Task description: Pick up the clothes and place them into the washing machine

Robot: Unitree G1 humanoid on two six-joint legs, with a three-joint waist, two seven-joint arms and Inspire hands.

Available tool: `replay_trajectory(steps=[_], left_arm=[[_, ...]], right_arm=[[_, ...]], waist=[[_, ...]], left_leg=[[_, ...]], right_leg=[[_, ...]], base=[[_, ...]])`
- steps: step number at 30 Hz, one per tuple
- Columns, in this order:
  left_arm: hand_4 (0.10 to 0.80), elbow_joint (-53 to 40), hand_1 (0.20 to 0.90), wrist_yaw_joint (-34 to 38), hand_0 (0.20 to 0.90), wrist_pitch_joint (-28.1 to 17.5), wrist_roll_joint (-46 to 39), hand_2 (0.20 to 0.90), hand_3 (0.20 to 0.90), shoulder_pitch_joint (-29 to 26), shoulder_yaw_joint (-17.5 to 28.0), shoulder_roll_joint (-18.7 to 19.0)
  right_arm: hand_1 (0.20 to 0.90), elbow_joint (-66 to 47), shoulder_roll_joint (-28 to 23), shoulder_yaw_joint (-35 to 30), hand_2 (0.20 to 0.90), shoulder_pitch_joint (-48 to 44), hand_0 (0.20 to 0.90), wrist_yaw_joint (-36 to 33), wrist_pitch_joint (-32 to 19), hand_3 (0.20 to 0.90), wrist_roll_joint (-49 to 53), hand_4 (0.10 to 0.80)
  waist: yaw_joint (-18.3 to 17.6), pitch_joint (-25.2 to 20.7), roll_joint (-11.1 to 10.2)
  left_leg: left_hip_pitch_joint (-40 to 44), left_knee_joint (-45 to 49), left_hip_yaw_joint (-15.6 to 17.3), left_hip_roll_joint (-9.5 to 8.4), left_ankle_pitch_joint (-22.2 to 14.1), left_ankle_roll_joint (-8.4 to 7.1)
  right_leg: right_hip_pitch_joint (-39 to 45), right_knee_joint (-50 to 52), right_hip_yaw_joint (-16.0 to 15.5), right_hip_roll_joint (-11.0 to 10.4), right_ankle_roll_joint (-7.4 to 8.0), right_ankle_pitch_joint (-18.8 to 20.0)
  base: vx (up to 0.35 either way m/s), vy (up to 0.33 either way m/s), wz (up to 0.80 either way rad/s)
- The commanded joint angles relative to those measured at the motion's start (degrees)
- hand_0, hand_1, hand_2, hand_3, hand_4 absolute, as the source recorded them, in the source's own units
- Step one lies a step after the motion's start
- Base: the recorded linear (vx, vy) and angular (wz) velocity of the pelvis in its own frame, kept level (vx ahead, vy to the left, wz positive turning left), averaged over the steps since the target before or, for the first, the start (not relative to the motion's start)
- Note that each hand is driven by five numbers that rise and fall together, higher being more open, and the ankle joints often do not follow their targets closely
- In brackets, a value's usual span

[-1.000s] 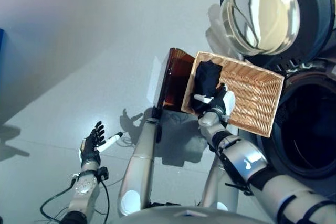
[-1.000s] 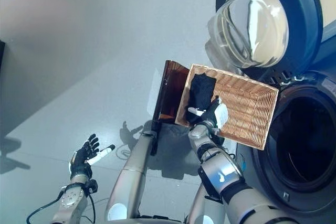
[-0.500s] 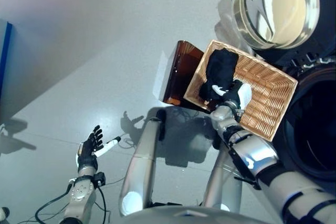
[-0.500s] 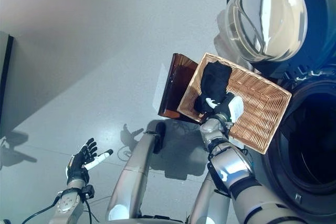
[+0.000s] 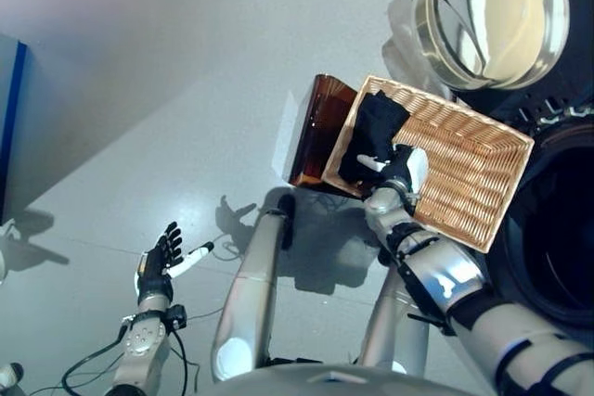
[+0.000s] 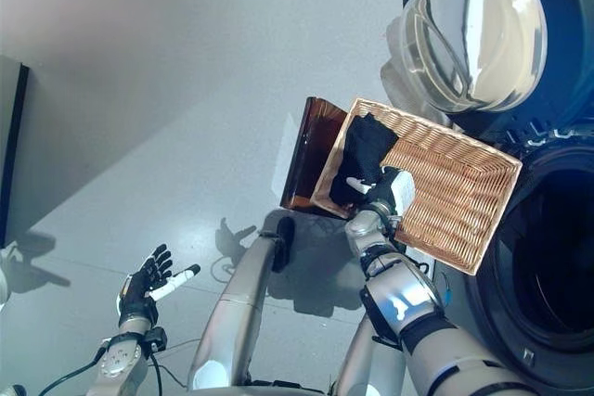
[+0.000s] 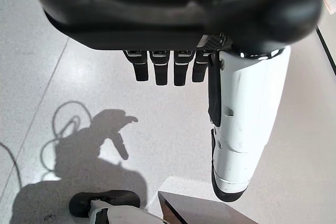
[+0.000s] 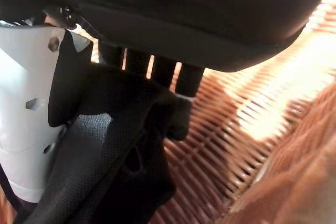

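A black cloth (image 5: 371, 132) lies at the near left end of the shallow wicker basket (image 5: 464, 183), which rests on a low dark brown box (image 5: 316, 132). My right hand (image 5: 401, 173) is in the basket on the cloth's lower edge. In the right wrist view its fingers (image 8: 181, 106) curl into the black cloth (image 8: 105, 171) against the white-covered thumb (image 8: 31, 108). My left hand (image 5: 158, 264) hangs low on the left over the floor, open and empty, with straight fingers (image 7: 163, 69) and white-covered thumb (image 7: 244, 124).
The washing machine stands on the right, with its dark drum opening (image 5: 561, 248) just past the basket and its round glass door (image 5: 487, 11) swung open above. A dark blue panel (image 5: 9, 118) stands at the far left edge. Grey floor (image 5: 167, 90) spreads to the left.
The camera has shifted, mostly a second ago. My right hand has closed on the black cloth, which is bunched a little more under it. The left hand has moved a little.
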Motion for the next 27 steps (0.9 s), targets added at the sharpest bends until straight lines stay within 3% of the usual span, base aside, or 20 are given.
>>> replay_trajectory(steps=[1, 7, 15, 27], left_arm=[[0.800, 1.9, 0.900, 2.0, 0.900, -2.3, 0.1, 0.900, 0.900, 0.6, 1.3, 2.5], [0.800, 4.9, 0.900, 2.0, 0.900, -2.4, 0.0, 0.900, 0.900, -0.2, 2.0, 2.1], [0.800, 15.3, 0.900, 1.9, 0.900, -2.4, -1.4, 0.900, 0.900, -3.6, 3.7, -0.4], [0.800, 15.3, 0.900, -1.0, 0.900, -2.6, -3.9, 0.900, 0.900, -1.9, 4.9, -1.4]], right_arm=[[0.200, -1.3, -1.6, -1.7, 0.200, -0.4, 0.200, -0.4, -1.9, 0.200, -0.4, 0.300], [0.200, -4.3, -3.7, -3.4, 0.200, 2.6, 0.200, 0.7, -3.6, 0.200, 1.3, 0.300], [0.200, -19.8, -5.4, -4.8, 0.200, 14.9, 0.200, 6.6, -7.9, 0.200, 5.5, 0.300], [0.200, -28.2, -8.0, -10.0, 0.200, 24.6, 0.200, 14.5, -11.1, 0.200, 13.6, 0.300]], waist=[[1.2, -2.5, 0.8], [0.6, -3.2, 0.0], [-2.2, -4.4, -3.0], [-3.8, -5.4, -4.7]], left_leg=[[1.0, -8.4, 0.8, 1.71, 6.2, -1.72], [4.0, -11.6, 0.9, 2.05, 7.1, -2.03], [12.7, -20.2, 0.7, 2.48, 9.7, -3.15], [23.2, -31.6, 0.6, 3.47, 13.8, -4.32]], right_leg=[[1.7, -9.5, 0.2, -0.7, -1.09, 11.9], [5.2, -12.7, -0.7, -0.6, -0.76, 12.7], [14.6, -21.9, -2.8, -0.2, -0.32, 15.2], [25.1, -32.3, -5.5, 0.0, 0.73, 18.0]], base=[[-0.059, -0.009, -0.03], [0.018, -0.019, -0.04], [0.065, -0.043, -0.03], [0.061, -0.042, -0.03]])
